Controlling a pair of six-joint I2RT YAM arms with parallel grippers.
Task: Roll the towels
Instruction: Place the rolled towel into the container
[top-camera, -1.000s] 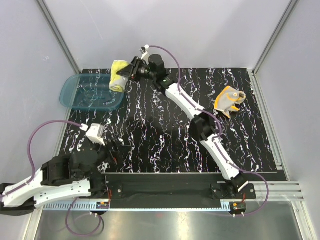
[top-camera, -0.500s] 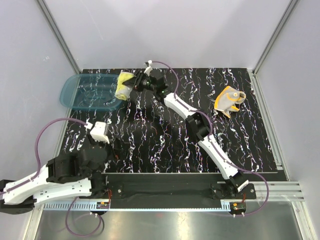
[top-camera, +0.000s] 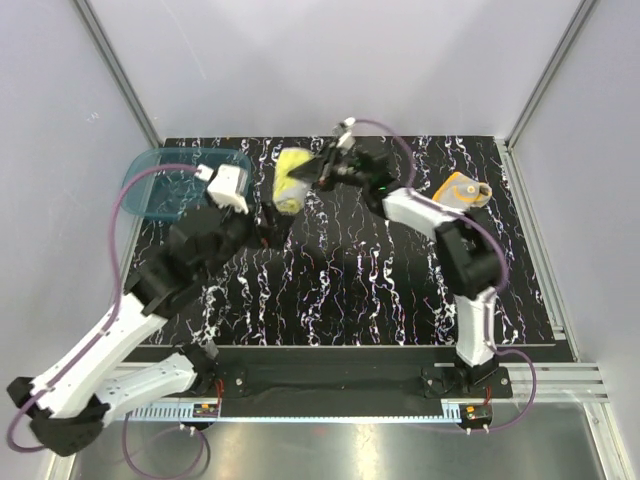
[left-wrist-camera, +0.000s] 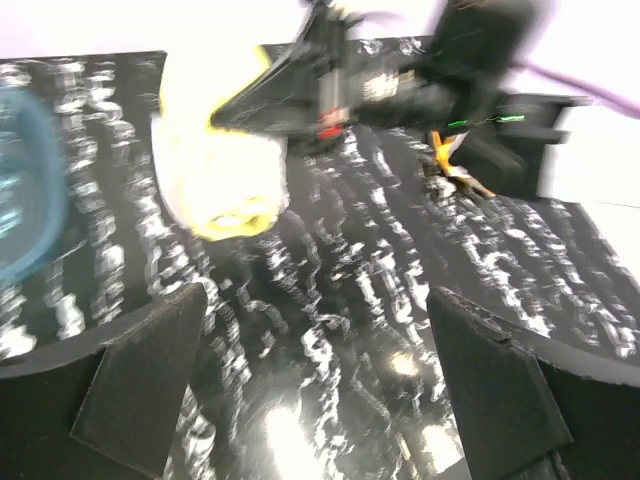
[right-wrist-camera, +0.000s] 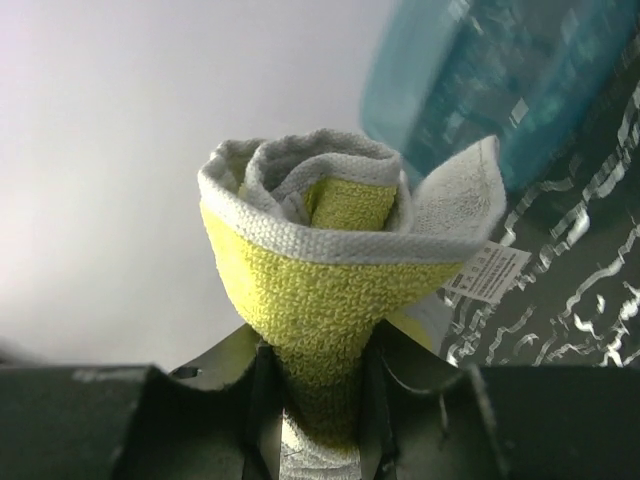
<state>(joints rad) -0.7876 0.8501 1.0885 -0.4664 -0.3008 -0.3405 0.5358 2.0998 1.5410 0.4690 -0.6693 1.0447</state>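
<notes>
Since the earlier frames, the right end effector (top-camera: 318, 172) has carried the rolled pale yellow terry towel (top-camera: 291, 181) away from the translucent teal plastic basin (top-camera: 160, 190) to a spot over the middle far part of the counter. The left arm has swung forward from the near left corner towards it.

The right end effector (right-wrist-camera: 320, 405) is clamped on the roll's middle. The roll's looped yellow pile faces outward and a smooth grey-beige hem spirals at the top. A white sewn-in care tag (right-wrist-camera: 483, 274) hangs from the roll; its print is too small to read. The roll is held clear of the counter.

The left end effector (left-wrist-camera: 318, 390) stands wide apart and holds nothing, just near of the roll (left-wrist-camera: 222, 165).

The crumpled orange and grey-beige towel (top-camera: 459, 194) lies at the far right of the glossy black, white-veined counter (top-camera: 340, 290).
</notes>
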